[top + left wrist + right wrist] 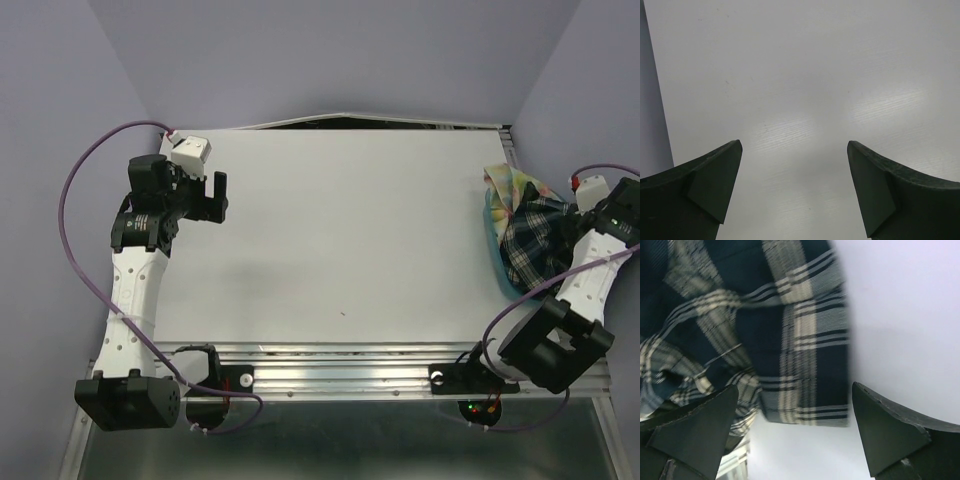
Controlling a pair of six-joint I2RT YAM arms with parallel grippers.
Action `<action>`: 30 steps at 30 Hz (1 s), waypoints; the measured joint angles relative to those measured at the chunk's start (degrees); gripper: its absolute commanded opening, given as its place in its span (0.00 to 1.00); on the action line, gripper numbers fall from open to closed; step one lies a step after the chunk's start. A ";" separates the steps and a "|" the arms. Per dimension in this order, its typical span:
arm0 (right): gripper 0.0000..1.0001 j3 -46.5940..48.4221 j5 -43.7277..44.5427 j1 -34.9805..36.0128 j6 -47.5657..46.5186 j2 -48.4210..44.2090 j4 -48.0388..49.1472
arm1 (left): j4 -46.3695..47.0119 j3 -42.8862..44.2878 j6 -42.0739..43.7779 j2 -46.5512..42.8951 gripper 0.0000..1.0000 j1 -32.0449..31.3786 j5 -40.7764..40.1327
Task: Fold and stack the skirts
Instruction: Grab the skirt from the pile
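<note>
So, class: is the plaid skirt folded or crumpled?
Crumpled: the plaid skirt lies bunched in uneven creases, not flat, next to the floral skirt.

A white table (340, 230) is being edged on its near side by a metal rail (340, 362). A teal bin (492, 225) is being kept at its right edge, with lilac walls (60, 80) behind.

The left arm (133, 290) rises from its base along the left side, its wrist bent inward. The left gripper (795, 145) points to the right, jaws spread wide and holding nothing. The right arm (590, 280) folds sharply and leans out to the far right. The right gripper (795, 387) points down, its jaws equally wide apart.
</note>
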 measured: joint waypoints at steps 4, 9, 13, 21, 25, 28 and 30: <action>0.92 -2.56 -0.28 -0.31 -0.15 -0.98 -0.90 | 0.02 0.00 0.00 0.00 0.99 0.00 0.04; 0.53 -3.91 -0.61 -0.98 -0.26 -1.18 -1.40 | 0.28 -0.07 0.00 0.00 0.99 0.00 0.04; 0.06 -3.58 -2.03 -1.20 0.20 -1.07 -2.56 | 0.74 -0.39 0.00 -0.07 0.99 0.00 0.02; 0.01 19.74 -11.63 -0.39 7.04 7.04 -12.92 | 0.66 -0.13 -0.61 0.66 0.99 0.00 1.14; 0.01 38.51 -18.60 3.06 13.88 12.15 -16.50 | 0.42 2.86 -1.66 4.02 0.99 0.00 1.77; 0.01 52.85 -22.91 7.26 19.87 16.22 -16.76 | 0.39 4.98 -2.78 6.23 0.99 0.33 1.97; 0.01 61.18 -25.16 11.17 23.89 18.47 -15.74 | 0.35 5.92 -3.48 7.10 0.98 0.87 2.45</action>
